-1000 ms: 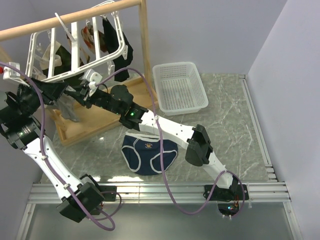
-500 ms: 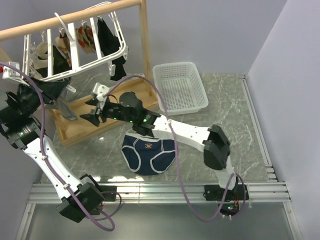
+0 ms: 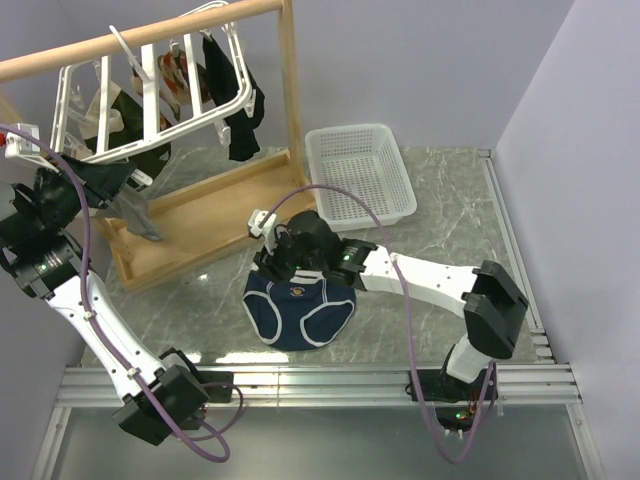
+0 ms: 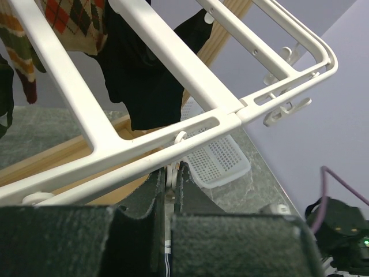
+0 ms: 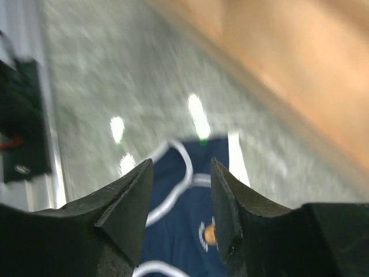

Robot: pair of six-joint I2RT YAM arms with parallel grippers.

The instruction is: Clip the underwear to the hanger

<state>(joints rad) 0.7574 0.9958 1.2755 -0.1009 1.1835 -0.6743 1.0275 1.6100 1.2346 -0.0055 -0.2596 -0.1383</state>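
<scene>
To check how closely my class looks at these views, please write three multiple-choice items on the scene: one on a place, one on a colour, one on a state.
1. Where does the underwear lie?
A. in the basket
B. flat on the table, under the right gripper
C. clipped to the hanger

2. What colour is the basket?
A. blue
B. black
C. white

3. What state is the right gripper in?
A. open, holding nothing
B. shut on the underwear
C. shut on the hanger

Answers:
1 B: the top view shows it spread on the marble, and the right wrist view looks down on it.
2 C: its mesh and rim are white in the top view.
3 A: the right wrist view shows a clear gap between the fingers, with nothing in it.
</scene>
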